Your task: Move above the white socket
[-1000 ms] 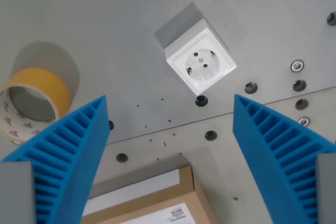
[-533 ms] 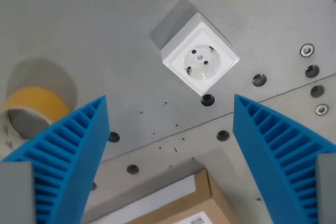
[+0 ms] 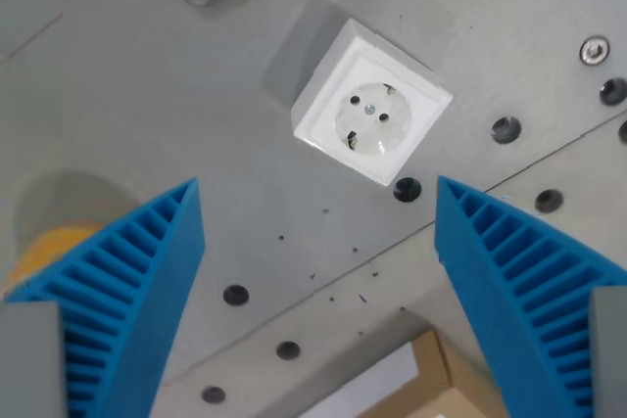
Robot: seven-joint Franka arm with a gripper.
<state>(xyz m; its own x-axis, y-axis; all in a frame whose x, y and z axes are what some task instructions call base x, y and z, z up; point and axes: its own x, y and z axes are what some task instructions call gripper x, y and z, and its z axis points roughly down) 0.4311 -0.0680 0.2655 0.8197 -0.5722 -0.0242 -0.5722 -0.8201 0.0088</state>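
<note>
Hovering with its blue fingers spread apart and holding nothing, the end effector (image 3: 318,291) is lining up over the white socket (image 3: 372,116), which is sitting on the grey table (image 3: 147,95) just beyond the gap, so centring apparently needs further forward travel.

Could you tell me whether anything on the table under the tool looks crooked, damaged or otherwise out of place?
Nothing looks damaged or spilled. The white socket sits turned at an angle to the seam in the table, so it looks askew in the wrist view, though that may be deliberate. The tool is open and holds nothing.
</note>
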